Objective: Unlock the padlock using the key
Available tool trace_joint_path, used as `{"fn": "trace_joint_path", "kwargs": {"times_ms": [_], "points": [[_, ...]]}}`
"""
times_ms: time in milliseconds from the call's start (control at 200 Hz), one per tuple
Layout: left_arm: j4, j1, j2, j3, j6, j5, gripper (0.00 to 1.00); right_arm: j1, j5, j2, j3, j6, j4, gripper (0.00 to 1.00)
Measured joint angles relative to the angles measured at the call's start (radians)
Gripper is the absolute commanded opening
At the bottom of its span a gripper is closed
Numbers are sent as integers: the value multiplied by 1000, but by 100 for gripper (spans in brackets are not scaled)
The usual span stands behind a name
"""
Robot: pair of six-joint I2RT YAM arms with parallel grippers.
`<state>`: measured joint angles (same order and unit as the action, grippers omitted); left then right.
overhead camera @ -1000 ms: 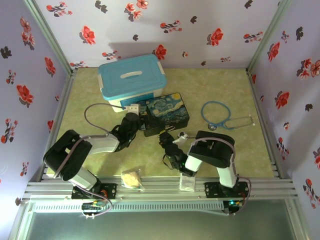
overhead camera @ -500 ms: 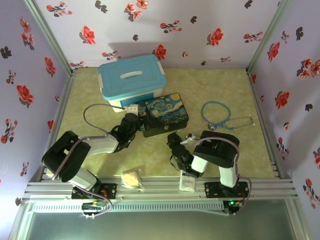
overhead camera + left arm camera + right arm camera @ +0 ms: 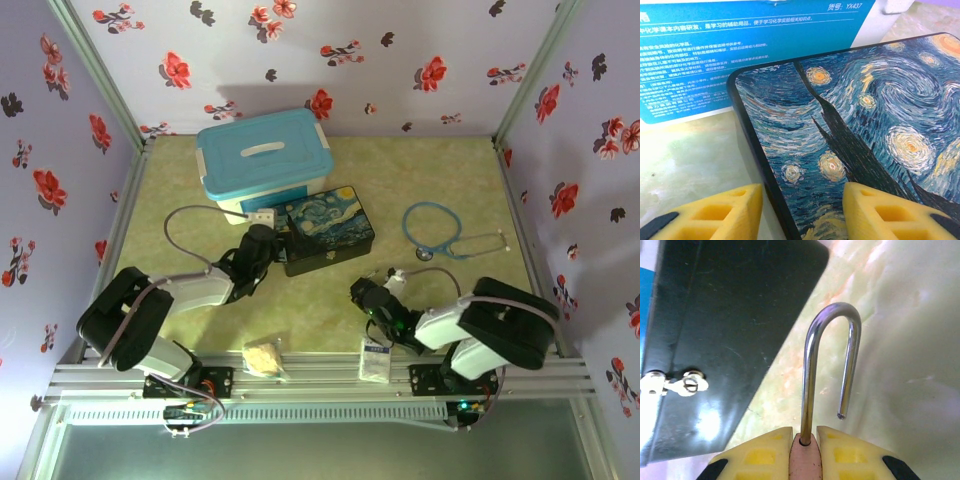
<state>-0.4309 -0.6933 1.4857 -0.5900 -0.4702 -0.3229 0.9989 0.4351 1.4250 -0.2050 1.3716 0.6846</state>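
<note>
Green worktop, 5 o'clock: right claw pinches the padlock, shackle open. Grip its body firmly; left claw gapes wide at the box.

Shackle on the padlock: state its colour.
Shiny silver shackle, best seen in the right wrist view.

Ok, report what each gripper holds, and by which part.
Right gripper pinches the padlock by its body, shackle sticking out open. Left gripper holds nothing; its jaws open astride the box edge.
</note>
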Motion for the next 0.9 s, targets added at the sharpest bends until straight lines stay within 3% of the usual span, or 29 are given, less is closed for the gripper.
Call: {"fn": "trace_joint_path", "kwargs": {"times_ms": [175,395,575,900], "points": [[52,3,-5,-23,3,-6,54,-133,-193,-96,-32,-53,-227,4],[83,3,-8,-36,3,-6,57,-249,-371,-178,-59,-161,-401,14],[111,6,-23,-36,6,-6,66,-314,-465,-200,-106,-254,-539,28],[237,6,-86,-59,10,19,70,-399,-563,-198,-175,-398,-697,32]]}}
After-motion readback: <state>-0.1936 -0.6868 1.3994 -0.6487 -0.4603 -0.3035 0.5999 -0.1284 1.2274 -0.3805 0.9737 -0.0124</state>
